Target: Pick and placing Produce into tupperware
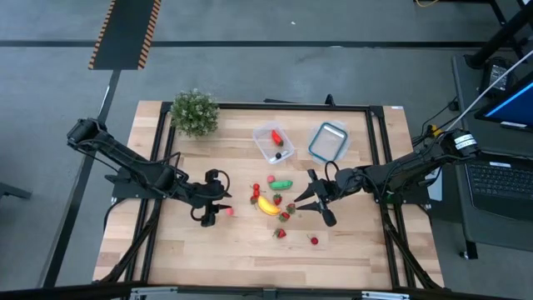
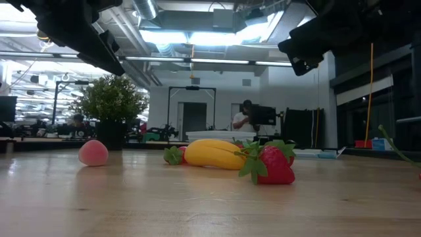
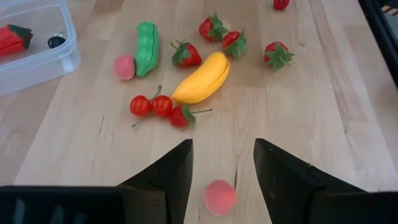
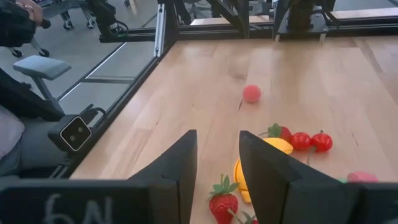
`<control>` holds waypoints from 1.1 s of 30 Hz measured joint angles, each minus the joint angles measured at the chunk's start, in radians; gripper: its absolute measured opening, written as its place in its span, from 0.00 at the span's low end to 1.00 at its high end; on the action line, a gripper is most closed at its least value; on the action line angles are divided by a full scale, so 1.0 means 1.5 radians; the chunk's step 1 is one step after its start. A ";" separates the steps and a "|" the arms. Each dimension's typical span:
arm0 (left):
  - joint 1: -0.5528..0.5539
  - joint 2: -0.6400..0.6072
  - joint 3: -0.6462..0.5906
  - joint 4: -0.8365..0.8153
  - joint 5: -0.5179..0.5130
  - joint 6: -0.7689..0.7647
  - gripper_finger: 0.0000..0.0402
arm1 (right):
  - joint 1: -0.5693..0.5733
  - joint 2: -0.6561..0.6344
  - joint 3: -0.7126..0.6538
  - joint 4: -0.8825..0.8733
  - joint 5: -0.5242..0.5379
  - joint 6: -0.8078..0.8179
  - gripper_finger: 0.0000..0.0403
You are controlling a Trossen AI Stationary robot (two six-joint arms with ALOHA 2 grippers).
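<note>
The produce lies loose mid-table: a yellow banana, a green pea pod, red cherries, several strawberries and a second pink ball. The clear tupperware stands farther back with a red piece inside. A small pink ball rests on the wood left of the pile. My left gripper hangs open above that ball, clear of it. My right gripper stands open to the right of the pile, above a strawberry, with nothing between its fingers.
A bushy potted plant stands at the far left corner. A clear blue-rimmed piece lies right of the tupperware. Black rails run along the table's sides. Bare wood stretches along the near edge. People sit in the room beyond.
</note>
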 joint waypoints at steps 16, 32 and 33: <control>0.000 0.075 0.000 -0.012 0.037 0.000 0.41 | 0.000 0.000 0.000 0.000 0.000 0.017 0.30; 0.000 0.163 0.000 0.000 0.098 -0.037 0.40 | 0.000 0.000 0.000 0.000 0.000 0.017 0.30; 0.000 0.168 0.000 -0.002 0.098 -0.038 0.40 | 0.000 0.000 0.000 0.000 0.000 0.017 0.30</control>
